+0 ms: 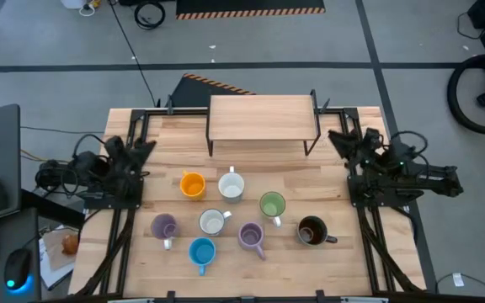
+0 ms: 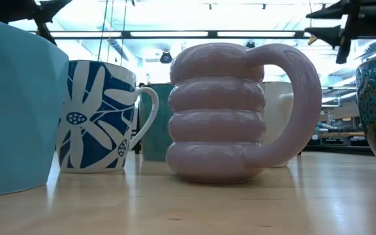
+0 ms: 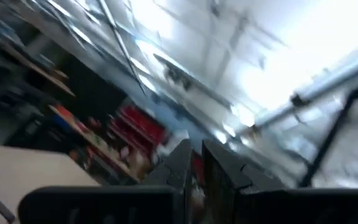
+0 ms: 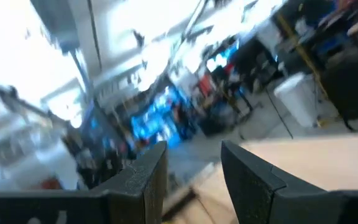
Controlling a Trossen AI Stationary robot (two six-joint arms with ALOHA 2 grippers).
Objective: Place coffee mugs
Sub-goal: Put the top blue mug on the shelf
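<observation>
moving: both arms folded at the table's side edges, nothing held.
left gripper (image 3: 194, 163): fingers nearly together, empty, aimed up at the room.
right gripper (image 4: 191, 165): fingers apart, empty.
coffee mugs (image 1: 229, 187): clustered mid-table, before the wooden shelf (image 1: 263, 117).
advice: likely start with an outer mug such as the dark brown mug (image 1: 312, 231), approaching clear of neighbours.

So the bench (image 1: 343, 269) is light butcher-block wood with a little wooden shelf (image 1: 262, 116) on dark legs standing at its far edge. In front of that sit eight mugs: orange (image 1: 192, 185), white (image 1: 231, 186), green (image 1: 272, 204), dark brown (image 1: 311, 231), two purple (image 1: 164, 226) (image 1: 251, 236), another white (image 1: 213, 222), and blue (image 1: 201, 252).
</observation>
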